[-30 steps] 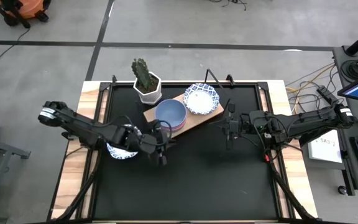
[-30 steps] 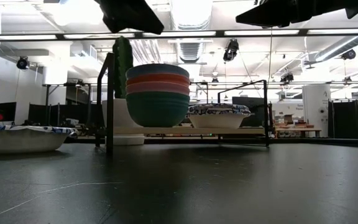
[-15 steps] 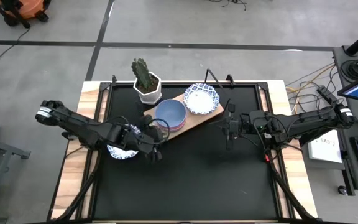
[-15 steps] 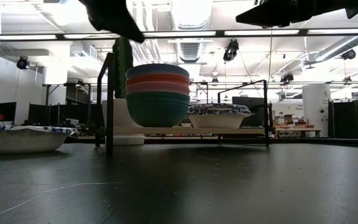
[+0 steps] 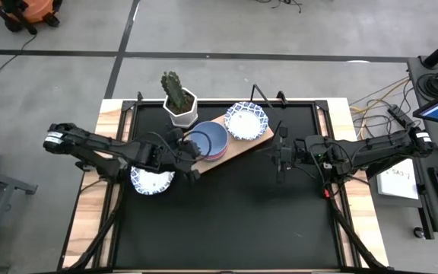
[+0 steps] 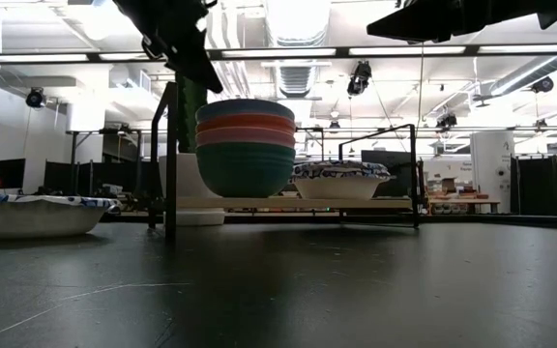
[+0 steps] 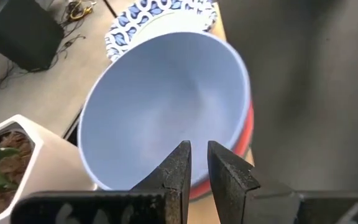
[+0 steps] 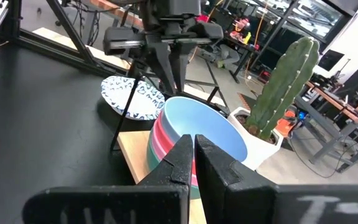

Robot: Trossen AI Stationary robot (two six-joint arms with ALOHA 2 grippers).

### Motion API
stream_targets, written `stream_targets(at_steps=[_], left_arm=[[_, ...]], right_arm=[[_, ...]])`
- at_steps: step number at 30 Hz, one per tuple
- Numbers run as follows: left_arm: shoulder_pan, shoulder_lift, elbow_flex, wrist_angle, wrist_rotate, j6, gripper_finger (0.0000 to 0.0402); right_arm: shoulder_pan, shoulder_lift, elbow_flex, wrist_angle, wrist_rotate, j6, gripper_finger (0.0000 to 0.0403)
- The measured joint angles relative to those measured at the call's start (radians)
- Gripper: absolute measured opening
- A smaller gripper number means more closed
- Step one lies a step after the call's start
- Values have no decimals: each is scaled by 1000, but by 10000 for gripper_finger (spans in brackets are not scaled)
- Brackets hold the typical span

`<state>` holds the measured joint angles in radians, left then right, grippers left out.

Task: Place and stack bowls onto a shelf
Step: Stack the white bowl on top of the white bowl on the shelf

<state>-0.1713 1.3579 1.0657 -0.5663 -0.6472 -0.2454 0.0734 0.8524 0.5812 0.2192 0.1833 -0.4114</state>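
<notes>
A stack of plain bowls (image 5: 209,141), blue on top over red, pink and green (image 6: 246,145), stands on the light-brown shelf (image 5: 243,146). Beside it on the shelf sit white bowls with blue patterned rims (image 5: 246,120). One more patterned bowl (image 5: 152,181) rests on the black table, left of the shelf. My left gripper (image 5: 193,166) hovers at the stack's near-left side, above the blue bowl's rim (image 7: 166,180), fingers shut to a narrow slit. My right gripper (image 5: 281,158) waits shut over the table, right of the shelf.
A white hexagonal pot with a cactus (image 5: 179,103) stands at the shelf's far left end, close to the stack. A thin black frame (image 6: 170,159) rises around the table's far part. Open black tabletop (image 5: 234,221) lies toward the near edge.
My left gripper has moved from the table's middle toward the far edge, swinging to the bowl stack's near-left side. The patterned bowl on the table now shows more fully beneath the arm. The bowls have stayed in place.
</notes>
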Motion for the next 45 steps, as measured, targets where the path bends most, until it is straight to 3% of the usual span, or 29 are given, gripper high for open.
stream_targets(at_steps=[5, 9, 14, 19, 23, 34, 45], left_arm=[[-2, -9, 19, -52, 15, -2, 36], [-66, -39, 146, -239, 135, -82, 36], [-160, -44, 299, -601, 401, -374, 36], [-239, -48, 254, -749, 434, -632, 36], [-260, -55, 119, -732, 487, -731, 50], [-213, -61, -262, -407, 537, -753, 161], [-206, -56, -376, -261, 594, -737, 153]], right_arm=[[0, 0, 0, -1, 0, 9, 9], [0, 0, 0, -1, 0, 28, 9], [0, 0, 0, -3, 0, 82, 9], [3, 0, 0, -3, -8, 157, 9], [35, 0, 0, -6, -9, 210, 9], [208, -15, 0, -31, -8, 316, 9], [248, -15, 0, -20, 1, 411, 9]])
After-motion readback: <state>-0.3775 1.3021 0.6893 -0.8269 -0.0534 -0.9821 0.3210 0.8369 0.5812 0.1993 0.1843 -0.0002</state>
